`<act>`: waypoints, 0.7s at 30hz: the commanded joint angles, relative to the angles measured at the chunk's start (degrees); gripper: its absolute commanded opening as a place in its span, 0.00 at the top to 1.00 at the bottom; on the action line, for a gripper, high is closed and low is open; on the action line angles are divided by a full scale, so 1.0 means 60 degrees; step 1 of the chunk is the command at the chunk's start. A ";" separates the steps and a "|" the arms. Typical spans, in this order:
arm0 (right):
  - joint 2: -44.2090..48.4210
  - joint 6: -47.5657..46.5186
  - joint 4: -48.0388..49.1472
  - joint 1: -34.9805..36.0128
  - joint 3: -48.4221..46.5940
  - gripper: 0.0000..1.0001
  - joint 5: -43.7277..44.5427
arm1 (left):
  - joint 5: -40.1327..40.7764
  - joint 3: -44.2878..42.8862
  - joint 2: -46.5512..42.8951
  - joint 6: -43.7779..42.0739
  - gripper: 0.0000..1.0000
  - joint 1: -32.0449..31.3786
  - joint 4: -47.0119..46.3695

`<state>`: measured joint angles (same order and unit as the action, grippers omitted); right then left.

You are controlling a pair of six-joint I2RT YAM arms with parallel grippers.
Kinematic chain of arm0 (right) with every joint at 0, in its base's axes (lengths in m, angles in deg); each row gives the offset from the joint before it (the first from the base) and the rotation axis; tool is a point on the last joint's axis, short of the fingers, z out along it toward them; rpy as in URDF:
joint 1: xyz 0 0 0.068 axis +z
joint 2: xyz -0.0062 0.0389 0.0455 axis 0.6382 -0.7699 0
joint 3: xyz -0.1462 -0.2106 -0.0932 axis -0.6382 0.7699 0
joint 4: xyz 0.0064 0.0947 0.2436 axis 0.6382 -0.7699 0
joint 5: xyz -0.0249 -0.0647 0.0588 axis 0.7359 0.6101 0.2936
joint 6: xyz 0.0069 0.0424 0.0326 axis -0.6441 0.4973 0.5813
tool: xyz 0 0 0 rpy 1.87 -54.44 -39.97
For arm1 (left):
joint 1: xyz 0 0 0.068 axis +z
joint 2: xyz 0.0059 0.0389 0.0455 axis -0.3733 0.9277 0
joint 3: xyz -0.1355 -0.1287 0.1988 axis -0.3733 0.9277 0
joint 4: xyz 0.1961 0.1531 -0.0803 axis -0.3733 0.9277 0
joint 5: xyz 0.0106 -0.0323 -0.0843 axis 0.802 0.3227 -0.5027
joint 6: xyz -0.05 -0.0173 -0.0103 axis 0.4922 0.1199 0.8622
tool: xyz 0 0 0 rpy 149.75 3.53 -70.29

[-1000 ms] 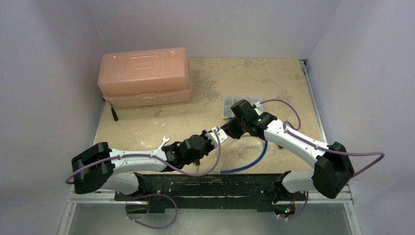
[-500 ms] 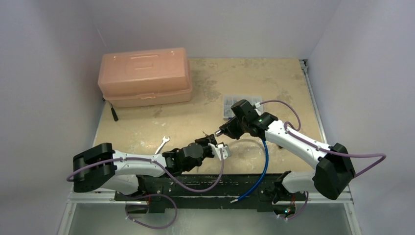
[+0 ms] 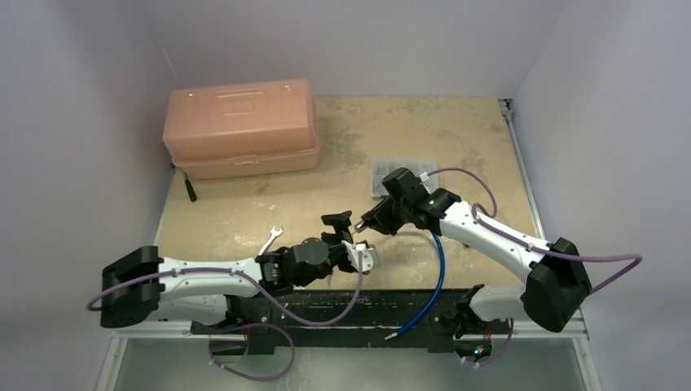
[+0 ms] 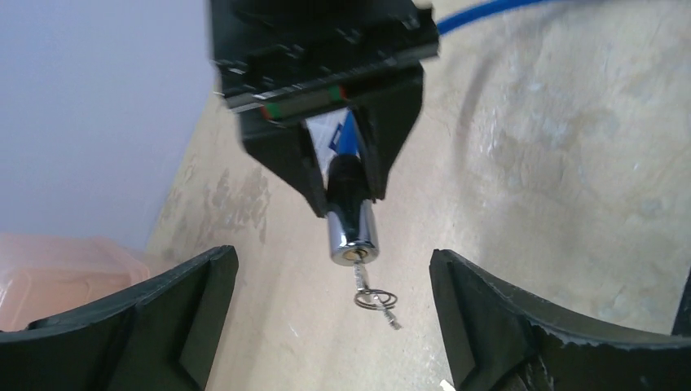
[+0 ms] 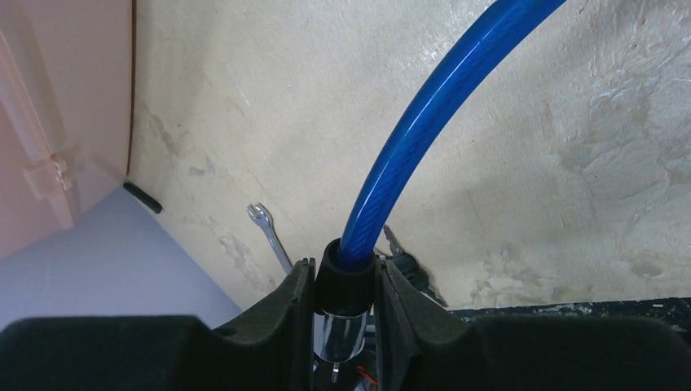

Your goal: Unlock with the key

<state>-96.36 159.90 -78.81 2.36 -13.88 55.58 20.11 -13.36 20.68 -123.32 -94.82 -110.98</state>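
Right hand [image 3: 364,221] is clenched on the lock barrel [image 4: 352,228] of the blue cable [image 5: 432,122], above the worktop's [image 3: 407,130] middle. The key [image 4: 359,275] sits in the barrel. Left hand [image 3: 352,239] is released and faces it.

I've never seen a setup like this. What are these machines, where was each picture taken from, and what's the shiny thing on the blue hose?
These are two robot arms bolted at the near edge of a table. The wide picture looks down from above; the other two come from a camera on each wrist. The right arm's fingers are clamped on a chrome lock at the end of a blue cable, with a small key on a ring sticking out of it. The left arm's fingers stand open on either side, touching nothing. On the table lie a pink toolbox and a wrench.
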 commanded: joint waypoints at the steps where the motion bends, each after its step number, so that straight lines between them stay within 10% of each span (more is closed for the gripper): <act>1: 0.0084 -0.0080 0.0013 0.0020 -0.0291 1.00 -0.0021 | -0.0605 0.0166 -0.1371 0.1706 0.04 -0.0023 0.0053; 10: 0.0032 -0.0184 0.0084 0.0028 -0.0332 1.00 -0.0071 | -0.2770 0.0777 -0.3026 0.4960 0.02 0.2029 -0.0070; 21: 0.0099 -0.0273 0.0129 0.0028 -0.0314 1.00 -0.0120 | -0.5948 -0.0069 -0.1356 0.8663 0.10 0.4203 -0.0556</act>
<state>-96.40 158.94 -78.74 2.34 -13.88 55.36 -6.29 -11.18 9.90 -81.86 -72.16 -109.69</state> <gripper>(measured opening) 0.318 0.913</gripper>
